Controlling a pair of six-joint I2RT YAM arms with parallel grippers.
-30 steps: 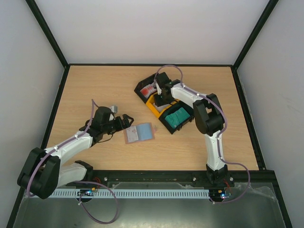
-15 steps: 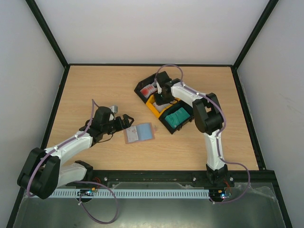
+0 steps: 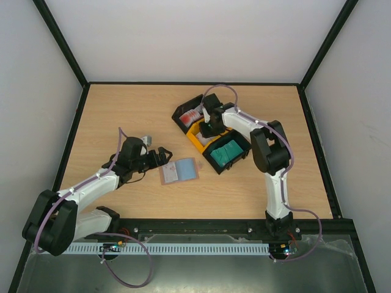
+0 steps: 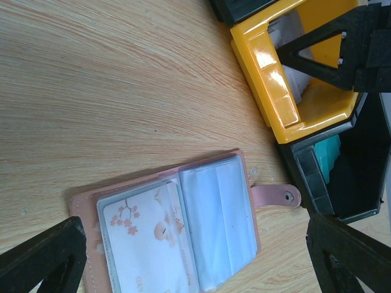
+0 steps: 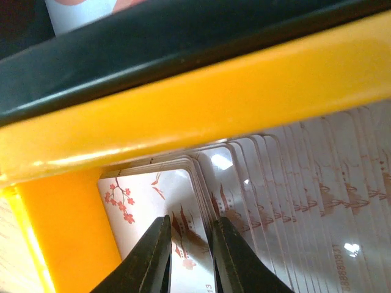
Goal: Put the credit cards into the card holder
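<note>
Wondering what bites us here? The right pincer (image 5: 191, 229) is down in the orange tray (image 5: 214, 104), around the middle of the bench (image 3: 122, 110) and a bit toward its far edge. Its jaws are almost together over the white credit cards (image 5: 275, 183), and honestly I can't tell if one is actually pinched. The card holder (image 4: 183, 226) lies open close to the near edge, left of middle, with one blossom card in a pocket. The left pincer (image 3: 164, 152) is spread wide just beside it.

@OP: my bet is a double pick. Those cards are fanned tight, so the tips could drag two up, or slip off the slick top one. The tray wall is right next to the fingers too, so a lift could snag it and shove the tray. Any writing?

Nothing useful. Red blossom art, plus digits along the card edges, too cropped and skewed to read. No brand I can make out.
</note>
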